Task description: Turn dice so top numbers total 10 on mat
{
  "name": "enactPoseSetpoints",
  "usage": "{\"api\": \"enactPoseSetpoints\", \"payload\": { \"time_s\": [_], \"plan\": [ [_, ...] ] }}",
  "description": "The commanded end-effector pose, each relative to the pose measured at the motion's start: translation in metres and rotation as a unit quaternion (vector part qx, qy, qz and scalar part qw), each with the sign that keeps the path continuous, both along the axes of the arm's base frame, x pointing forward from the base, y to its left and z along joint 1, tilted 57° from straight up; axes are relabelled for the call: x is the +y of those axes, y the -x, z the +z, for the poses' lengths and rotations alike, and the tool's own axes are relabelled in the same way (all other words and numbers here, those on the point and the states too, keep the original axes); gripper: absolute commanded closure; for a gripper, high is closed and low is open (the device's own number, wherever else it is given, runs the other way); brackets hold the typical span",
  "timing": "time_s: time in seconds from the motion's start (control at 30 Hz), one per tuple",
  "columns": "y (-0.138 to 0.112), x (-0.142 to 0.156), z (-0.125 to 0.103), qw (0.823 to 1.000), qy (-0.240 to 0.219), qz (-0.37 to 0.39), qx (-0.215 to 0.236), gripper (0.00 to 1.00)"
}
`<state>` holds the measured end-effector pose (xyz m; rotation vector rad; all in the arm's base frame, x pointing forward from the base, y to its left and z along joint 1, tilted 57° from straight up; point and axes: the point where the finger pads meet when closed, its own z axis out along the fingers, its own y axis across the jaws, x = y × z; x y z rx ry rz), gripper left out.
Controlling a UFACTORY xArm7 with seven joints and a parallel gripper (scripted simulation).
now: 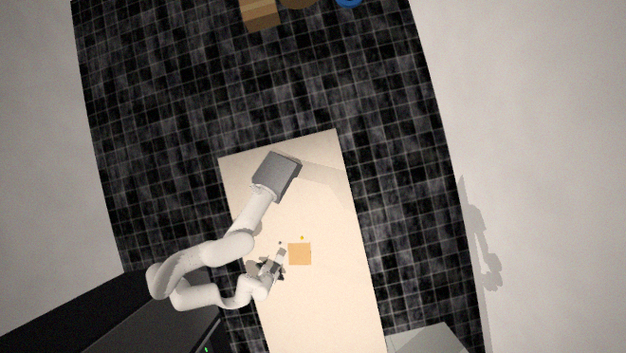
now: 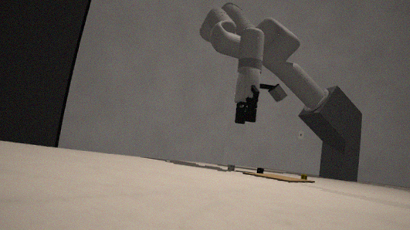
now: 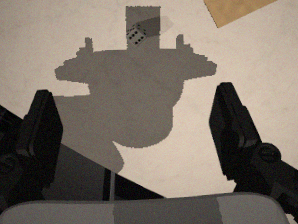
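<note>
A yellow die (image 1: 302, 237) (image 2: 304, 176) lies on the table just beyond the mat's far edge. A black die (image 1: 279, 242) (image 2: 259, 170) lies on the table off the mat's left side. A pale grey die (image 3: 137, 34) (image 2: 230, 167) lies on the table beside the mat, in my shadow. My gripper (image 2: 245, 116) is open and empty, high above the table and roughly over the grey die (image 3: 136, 136).
The arm's grey base block (image 1: 276, 175) stands at the table's far end. A dark cabinet (image 1: 109, 318) sits left of the table. The table's left edge (image 1: 247, 285) runs close under my wrist.
</note>
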<state>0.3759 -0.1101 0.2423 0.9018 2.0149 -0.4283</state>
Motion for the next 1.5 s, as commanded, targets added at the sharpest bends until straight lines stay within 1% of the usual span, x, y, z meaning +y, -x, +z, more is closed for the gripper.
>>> {"api": "enactPoseSetpoints", "payload": {
  "time_s": [0.0, 0.03, 0.3, 0.37, 1.13, 1.33, 1.47],
  "plan": [
    [0.003, 0.000, 0.001, 1.000, -0.001, 0.000, -0.011, 0.00],
    [0.006, -0.001, 0.001, 1.000, -0.002, 0.000, -0.017, 0.00],
    [0.006, -0.001, 0.001, 1.000, -0.002, 0.000, -0.017, 0.00],
    [0.009, -0.001, 0.002, 1.000, -0.002, 0.000, -0.024, 0.00],
    [0.009, -0.001, 0.002, 1.000, -0.003, 0.000, -0.025, 0.00],
    [0.007, -0.003, 0.000, 1.000, -0.002, -0.001, -0.025, 0.00],
    [-0.001, -0.011, -0.007, 1.000, -0.002, -0.001, -0.025, 0.00]
  ]
}}
